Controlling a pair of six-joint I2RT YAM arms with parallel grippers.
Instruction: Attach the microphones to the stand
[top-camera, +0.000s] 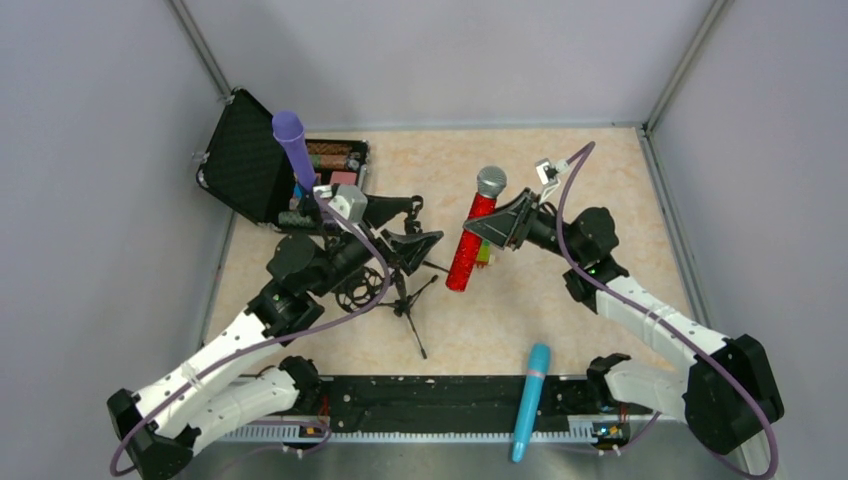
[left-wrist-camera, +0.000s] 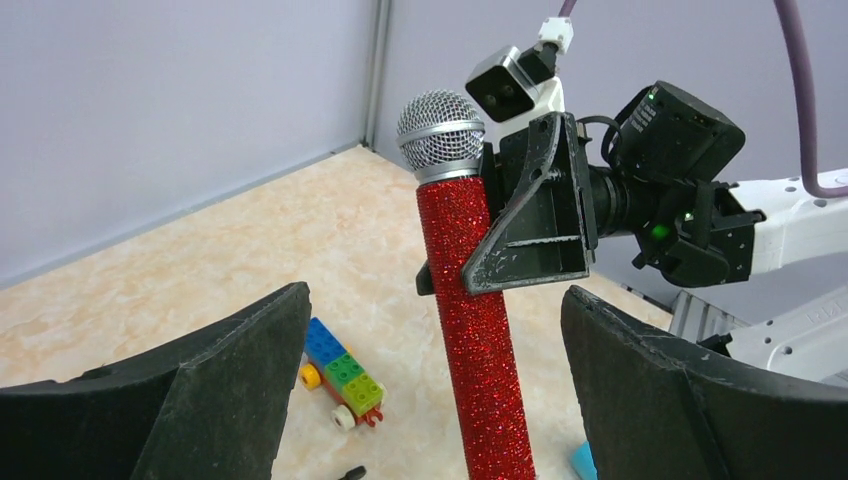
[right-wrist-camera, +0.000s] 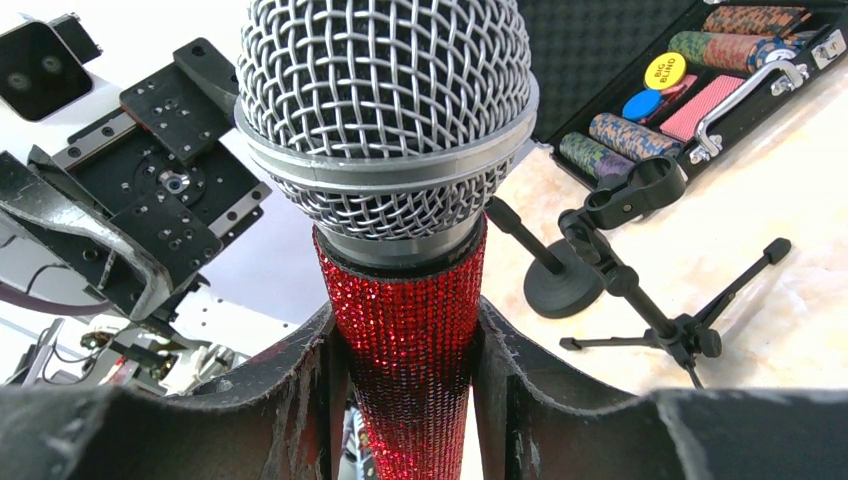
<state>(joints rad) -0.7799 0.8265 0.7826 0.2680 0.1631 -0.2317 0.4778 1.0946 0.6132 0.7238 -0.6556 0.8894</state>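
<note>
My right gripper (top-camera: 497, 226) is shut on the glittery red microphone (top-camera: 470, 240), just below its silver ball head, and holds it tilted above the table. The right wrist view shows both fingers pressed against its red body (right-wrist-camera: 410, 340). My left gripper (top-camera: 415, 245) is open and empty, and it faces the red microphone (left-wrist-camera: 470, 330) from a short way off. The black tripod stand (top-camera: 405, 300) lies under the left gripper, and its clip (right-wrist-camera: 640, 190) shows in the right wrist view. The purple microphone (top-camera: 291, 148) stands up behind the left wrist with its lower end hidden. The cyan microphone (top-camera: 530, 400) lies at the near edge.
An open black case (top-camera: 245, 160) with poker chips (right-wrist-camera: 700, 90) sits at the back left. A small multicoloured block toy (left-wrist-camera: 340, 375) lies on the table behind the red microphone. A black round base (right-wrist-camera: 560, 290) stands near the tripod. Grey walls close in three sides.
</note>
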